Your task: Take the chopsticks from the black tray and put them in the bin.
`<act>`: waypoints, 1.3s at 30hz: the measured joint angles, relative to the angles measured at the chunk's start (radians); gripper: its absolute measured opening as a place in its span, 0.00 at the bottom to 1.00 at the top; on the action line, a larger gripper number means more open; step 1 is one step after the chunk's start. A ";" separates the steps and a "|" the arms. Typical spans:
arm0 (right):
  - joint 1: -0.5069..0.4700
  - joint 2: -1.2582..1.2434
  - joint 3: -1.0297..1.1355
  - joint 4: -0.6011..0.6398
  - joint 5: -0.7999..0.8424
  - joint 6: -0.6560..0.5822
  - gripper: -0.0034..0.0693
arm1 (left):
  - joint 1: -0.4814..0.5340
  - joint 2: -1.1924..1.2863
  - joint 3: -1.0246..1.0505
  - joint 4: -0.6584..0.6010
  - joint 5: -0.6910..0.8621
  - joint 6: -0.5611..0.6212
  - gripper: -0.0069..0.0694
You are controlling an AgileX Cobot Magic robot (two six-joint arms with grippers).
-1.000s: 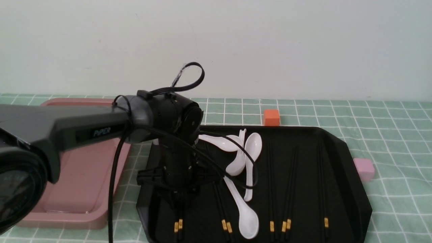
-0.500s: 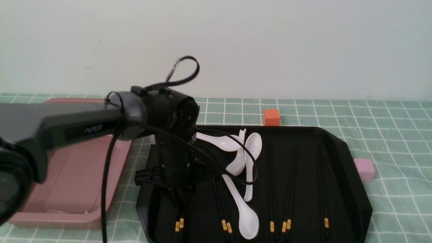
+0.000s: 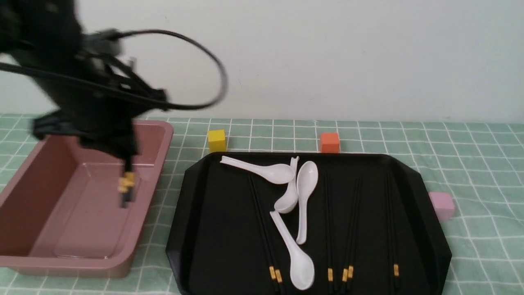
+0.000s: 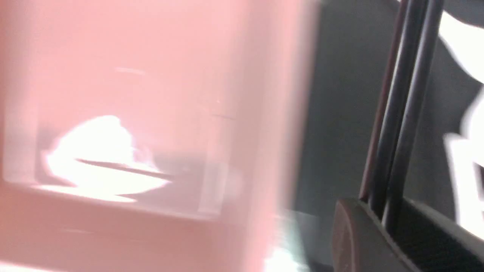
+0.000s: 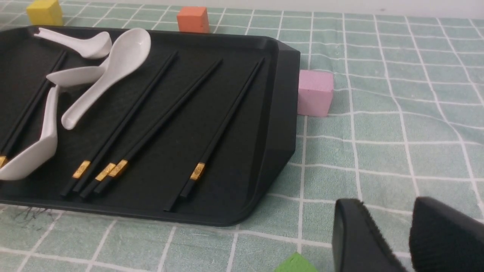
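Clamped between its fingertips, a chopstick pair (image 3: 126,182) hangs below the left tool (image 3: 123,153).

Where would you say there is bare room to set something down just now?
Likely the cloth beyond the pink block, and the black tray's floor left of the leftmost chopsticks. It is crowded mid-tray, where four white spoons cluster.

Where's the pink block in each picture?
Front view: the pink block sits right of the tray.
Left wrist view: not in it.
Right wrist view: beside the tray's outer wall.
Shared landmark: white spoons, showing in all three.
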 joint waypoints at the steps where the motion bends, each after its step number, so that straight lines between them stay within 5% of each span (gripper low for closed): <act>1: 0.000 0.000 0.000 0.000 0.000 0.000 0.38 | 0.042 -0.002 0.006 0.010 -0.003 0.024 0.23; 6: 0.000 0.000 0.000 0.000 0.000 0.000 0.38 | 0.170 0.036 0.073 0.024 -0.088 0.116 0.23; 13: 0.000 0.000 0.000 0.000 0.000 0.000 0.38 | 0.192 0.189 0.130 0.039 -0.197 0.243 0.23; 26: 0.000 0.000 0.000 0.000 0.000 0.000 0.38 | 0.192 0.248 0.132 0.036 -0.127 0.192 0.41; 29: 0.000 0.000 0.000 0.000 0.000 0.000 0.38 | 0.192 0.189 0.132 0.036 -0.068 0.190 0.37; 36: 0.000 0.000 0.000 0.000 0.000 0.000 0.38 | 0.192 -0.067 0.180 -0.035 0.013 0.206 0.08; 39: 0.000 0.000 0.000 0.000 0.000 0.000 0.38 | 0.192 -0.203 0.262 -0.113 0.003 0.260 0.07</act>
